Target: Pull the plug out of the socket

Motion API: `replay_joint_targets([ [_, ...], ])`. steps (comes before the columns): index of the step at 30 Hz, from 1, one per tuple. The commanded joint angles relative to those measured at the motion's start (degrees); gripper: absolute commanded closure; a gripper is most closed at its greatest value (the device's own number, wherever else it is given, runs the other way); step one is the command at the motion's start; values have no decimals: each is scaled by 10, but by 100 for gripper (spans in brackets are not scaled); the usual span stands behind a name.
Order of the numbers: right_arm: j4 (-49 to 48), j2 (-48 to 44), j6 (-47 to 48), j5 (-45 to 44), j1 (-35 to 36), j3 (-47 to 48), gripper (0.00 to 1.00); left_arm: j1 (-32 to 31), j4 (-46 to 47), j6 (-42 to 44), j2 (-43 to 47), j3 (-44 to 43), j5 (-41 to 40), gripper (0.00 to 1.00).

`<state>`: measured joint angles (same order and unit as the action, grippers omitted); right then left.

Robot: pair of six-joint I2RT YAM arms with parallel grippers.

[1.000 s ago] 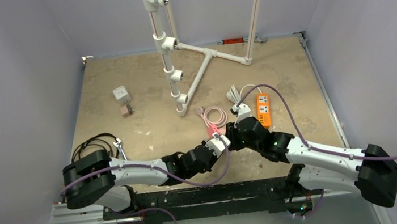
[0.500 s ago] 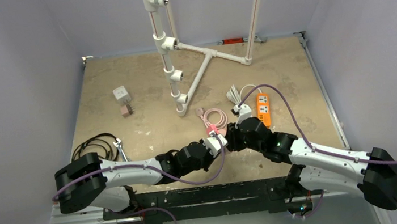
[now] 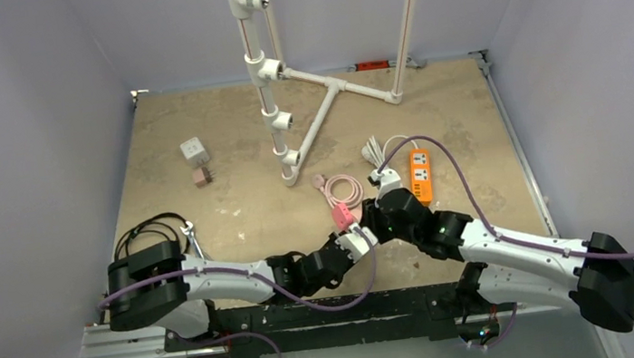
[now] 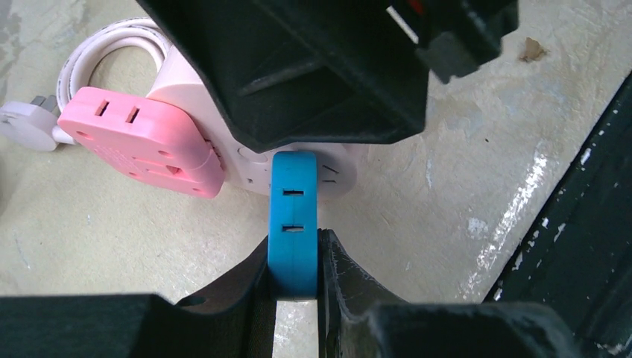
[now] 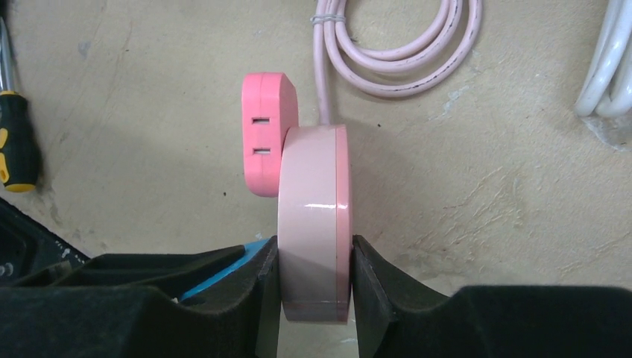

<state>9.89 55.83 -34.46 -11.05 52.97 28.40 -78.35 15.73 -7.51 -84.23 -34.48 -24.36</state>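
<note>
Now | I'm drawing left gripper (image 4: pixel 294 277), clamped on plug (image 4: pixel 294 216), back from socket (image 5: pixel 313 216) | right gripper (image 5: pixel 314 277) pinching socket steady | plug looking nearly free.

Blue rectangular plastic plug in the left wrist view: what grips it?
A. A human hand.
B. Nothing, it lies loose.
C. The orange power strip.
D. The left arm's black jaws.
D: the blue rectangular plastic plug is pinched between the left arm's black jaws, one pressing each side.
</note>
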Motion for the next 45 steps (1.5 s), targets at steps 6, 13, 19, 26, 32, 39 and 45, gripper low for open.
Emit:
replay_joint_targets([
  [6,10,25,-37,-30,4,24,100,-43,-1,-35,-36,-25,-19,100],
  [13,10,-15,-4,-4,4,18,100,33,-2,-38,18,24,29,100],
  [19,20,-40,38,50,4,17,100,87,-50,-6,76,32,77,100],
  [26,16,-60,77,151,5,17,100,122,-64,17,107,40,76,100],
  [32,23,-55,96,201,11,25,100,123,-74,37,79,23,50,100],
  [39,27,-30,70,134,14,31,100,123,-69,26,79,16,65,100],
  [45,45,31,8,23,14,44,100,51,-87,-8,55,-8,7,100],
])
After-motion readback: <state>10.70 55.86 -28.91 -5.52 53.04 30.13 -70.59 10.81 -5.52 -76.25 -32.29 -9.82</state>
